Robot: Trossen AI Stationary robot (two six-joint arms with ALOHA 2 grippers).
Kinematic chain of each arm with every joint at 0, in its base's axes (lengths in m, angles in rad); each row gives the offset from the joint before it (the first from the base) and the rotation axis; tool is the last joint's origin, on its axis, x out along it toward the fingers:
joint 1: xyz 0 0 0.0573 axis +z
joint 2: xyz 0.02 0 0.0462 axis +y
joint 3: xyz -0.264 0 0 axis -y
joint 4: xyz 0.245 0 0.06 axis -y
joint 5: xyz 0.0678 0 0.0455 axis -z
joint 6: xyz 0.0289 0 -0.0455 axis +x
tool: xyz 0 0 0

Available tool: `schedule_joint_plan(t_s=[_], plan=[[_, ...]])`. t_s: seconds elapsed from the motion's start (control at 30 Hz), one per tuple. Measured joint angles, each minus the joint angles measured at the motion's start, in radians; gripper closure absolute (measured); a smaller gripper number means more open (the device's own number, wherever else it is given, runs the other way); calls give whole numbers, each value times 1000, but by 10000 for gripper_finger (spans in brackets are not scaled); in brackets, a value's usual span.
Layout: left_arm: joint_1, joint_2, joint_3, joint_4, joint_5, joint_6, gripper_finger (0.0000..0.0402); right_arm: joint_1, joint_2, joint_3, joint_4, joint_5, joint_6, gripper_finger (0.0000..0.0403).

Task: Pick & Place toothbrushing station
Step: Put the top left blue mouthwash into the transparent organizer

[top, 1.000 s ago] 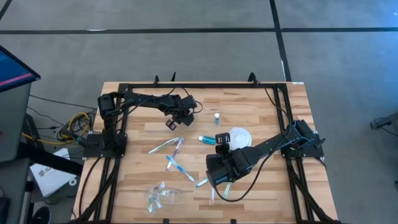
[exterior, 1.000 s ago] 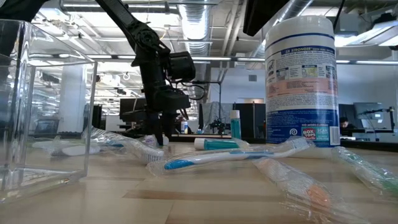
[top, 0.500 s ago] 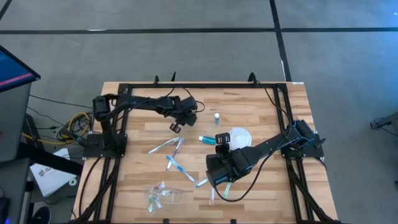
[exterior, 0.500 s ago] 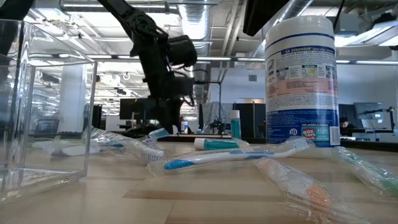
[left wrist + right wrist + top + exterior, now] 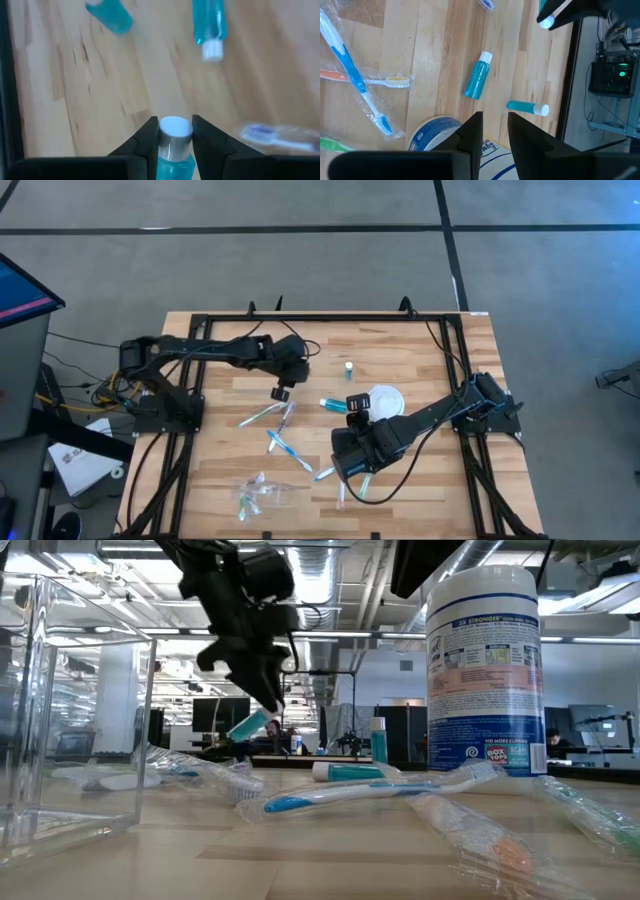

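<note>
My left gripper [image 5: 283, 391] hangs over the table's left middle, shut on a small blue bottle [image 5: 247, 725] with a white cap. Two more blue bottles sit on the wood near the centre: one [image 5: 349, 368] farther back and one [image 5: 333, 404] lying on its side. Wrapped toothbrushes [image 5: 270, 416] [image 5: 286, 446] lie flat toward the near edge, beside a clear plastic bag [image 5: 262, 492]. My right gripper [image 5: 495, 131] hovers over the table's middle, open, with nothing between its fingers. My left gripper pinches the bottle between its two fingers at the cap end [image 5: 175, 131]. The bottle lies across the fingers, cap toward their free ends, body sticking out to the side and down. The fingers slant down from the table's left. The bottle is lifted clear of the table and tilted.
A tall wipes canister [image 5: 385, 398] stands right of centre, close below my right gripper. A rigid clear box [image 5: 70, 720] stands at the near edge by the low camera. A black frame [image 5: 330, 318] runs around the tabletop. More toothbrushes [image 5: 360, 485] lie under the right arm.
My left gripper has risen from the tabletop with the bottle and shifted slightly toward the near edge, rolling at the wrist as it went. The bottle has been lifted clear of the wood and now hangs tilted. My right arm has kept still.
</note>
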Motion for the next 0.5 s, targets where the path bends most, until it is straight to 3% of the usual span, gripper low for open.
schedule_joint_plan(t_s=[0.5], plan=[[-91, -370, -316, 221, 126, -225, 316, 0, 0, 0, 15, 0, -5, 321]])
